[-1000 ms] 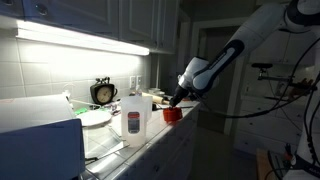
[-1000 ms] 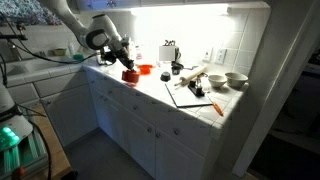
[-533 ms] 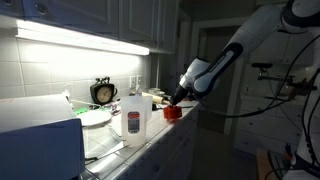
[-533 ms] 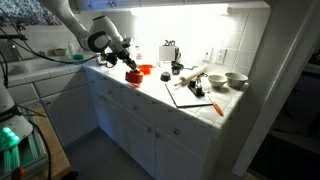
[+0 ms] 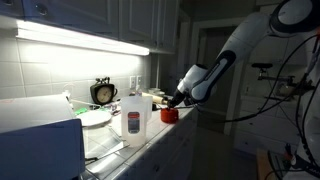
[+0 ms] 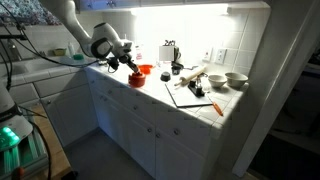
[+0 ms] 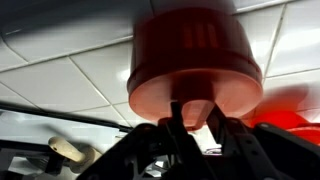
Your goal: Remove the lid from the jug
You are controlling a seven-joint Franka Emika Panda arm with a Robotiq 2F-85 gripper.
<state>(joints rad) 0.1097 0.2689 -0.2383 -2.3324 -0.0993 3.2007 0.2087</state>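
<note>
The jug (image 5: 134, 115) stands upright on the counter, translucent whitish with a dark-and-red label and an open top. I can just make it out in the exterior view behind the arm. The red lid (image 5: 168, 114) is off the jug, low over the counter's front edge beside it. It also shows in the exterior view from the kitchen side (image 6: 135, 79) and fills the top of the wrist view (image 7: 195, 55). My gripper (image 7: 196, 118) is shut on the lid's top, and it appears in both exterior views (image 5: 177, 100) (image 6: 129, 68).
A round black clock (image 5: 103, 93) and white plates (image 5: 95, 118) stand behind the jug. A red dish (image 6: 146, 70) sits by the lid. Further along the counter are a rolling pin (image 6: 190, 76), a light board (image 6: 192, 93) and white bowls (image 6: 236, 79).
My gripper has moved a little along the counter and lower, with the red lid still in it. The jug has not moved.
</note>
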